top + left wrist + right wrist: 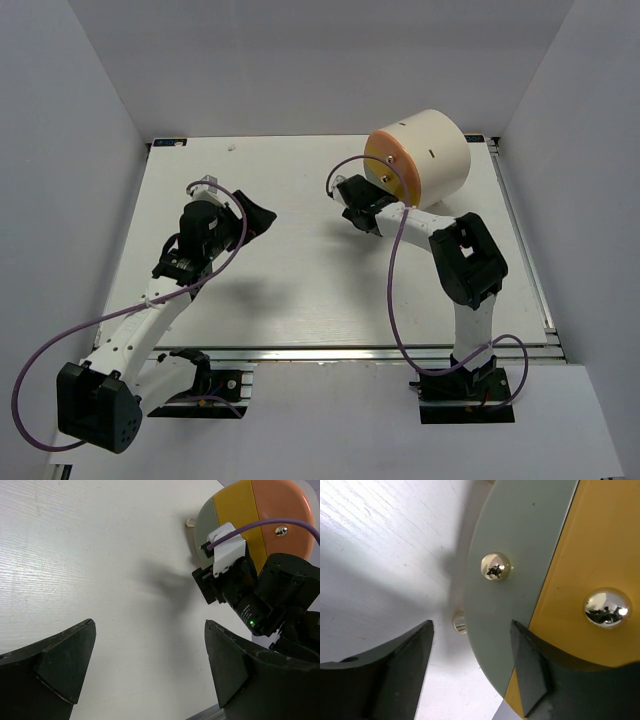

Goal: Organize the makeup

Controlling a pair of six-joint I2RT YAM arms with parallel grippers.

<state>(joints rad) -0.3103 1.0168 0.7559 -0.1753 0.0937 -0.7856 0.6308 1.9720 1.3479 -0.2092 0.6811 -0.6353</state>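
Note:
No makeup item shows in any view. The large cream cylinder (pixel 432 148) lies at the back right, its orange front (pixel 392 165) facing the arms. My right gripper (pixel 362 202) is open right in front of it. In the right wrist view the right gripper (pixel 471 625) has the lower edge of the grey drawer front (pixel 520 530) between its jaws, beside the yellow front (pixel 600 540). It holds nothing. My left gripper (pixel 262 218) is open and empty over bare table left of centre, as the left wrist view (pixel 150 622) also shows.
Each drawer front carries a shiny round knob: grey's (pixel 495 566), yellow's (pixel 607 608). A small cream foot (pixel 459 622) sits under the cylinder. The white table (pixel 300 290) has metal rails at its right and near edges. White walls enclose it.

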